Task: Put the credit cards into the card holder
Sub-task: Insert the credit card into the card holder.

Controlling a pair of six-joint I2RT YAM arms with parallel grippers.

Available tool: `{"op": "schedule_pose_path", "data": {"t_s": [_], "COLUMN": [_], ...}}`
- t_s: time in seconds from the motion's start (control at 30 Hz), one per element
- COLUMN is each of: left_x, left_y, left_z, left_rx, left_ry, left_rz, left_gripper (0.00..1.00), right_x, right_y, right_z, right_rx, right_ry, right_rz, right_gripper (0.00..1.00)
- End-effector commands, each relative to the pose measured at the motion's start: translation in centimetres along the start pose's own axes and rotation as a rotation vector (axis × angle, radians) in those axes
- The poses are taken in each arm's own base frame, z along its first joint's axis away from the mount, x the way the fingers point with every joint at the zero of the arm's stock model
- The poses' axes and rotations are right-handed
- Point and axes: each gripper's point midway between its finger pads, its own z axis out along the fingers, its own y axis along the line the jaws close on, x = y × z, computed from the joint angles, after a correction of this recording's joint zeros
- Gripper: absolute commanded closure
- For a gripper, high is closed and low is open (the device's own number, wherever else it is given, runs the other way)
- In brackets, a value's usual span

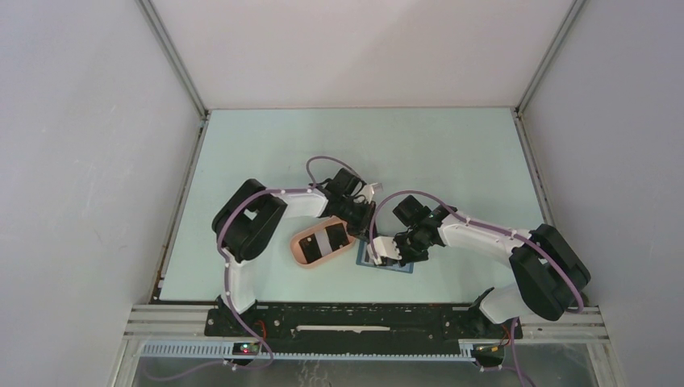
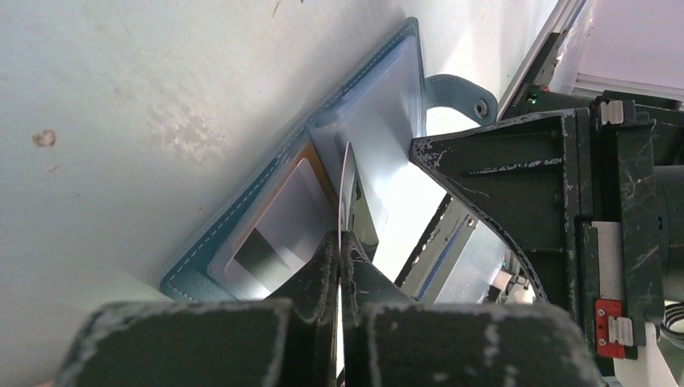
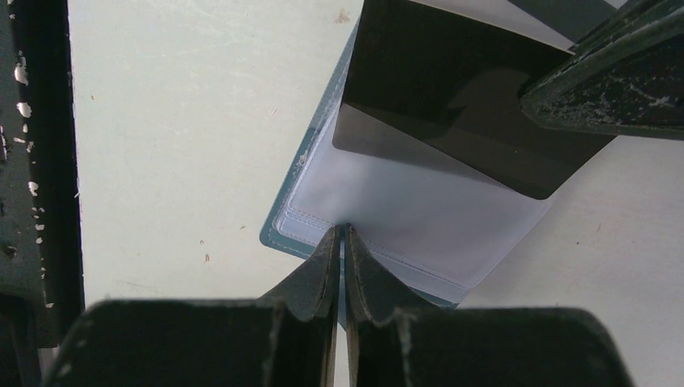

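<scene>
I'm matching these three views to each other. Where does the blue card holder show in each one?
Top external: card holder just below centre, right of the pink tray, partly covered.
Left wrist: lying open, diagonal across the centre.
Right wrist: centre, pale pocket facing up.
Landmark: the black card, edge-on in left wrist, flat at top in right wrist.

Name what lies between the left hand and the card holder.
A black card, pinched in the left hand, reaches to the card holder; the right wrist view shows it best.
</scene>
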Motion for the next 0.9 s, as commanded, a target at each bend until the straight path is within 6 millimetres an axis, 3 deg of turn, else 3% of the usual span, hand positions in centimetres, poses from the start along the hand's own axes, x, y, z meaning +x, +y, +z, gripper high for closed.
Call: {"op": "schedule_pose_path", "data": {"t_s": [0.0, 0.33, 0.57, 0.87], "left_x": [-0.4, -0.6, 0.7, 1.9], "left_y": [-0.1, -0.5, 0.8, 1.1], "left_z": [0.8, 2.4, 1.2, 0.9], "left_rx": [-0.026, -0.007, -0.067, -0.075], "left_ry": [0.026, 0.063, 0.08, 0.131], "left_rz": [0.037, 0.033, 0.015, -0.007], "left_gripper": [1.0, 1.0, 1.0, 1.0], "right_x": [0.1, -0.1, 0.0, -0.1], "right_y": [0.2, 0.2, 0.2, 0.2], "right_z": [0.6, 0.6, 0.6, 0.6], "right_rx": [-0.018, -0.016, -0.012, -0.01], "right_ry": [0.016, 0.019, 0.024, 0.027], "right_rz": [-0.004, -0.012, -0.012, -0.018], "right_gripper": [0.88, 0.87, 0.87, 0.87]}}
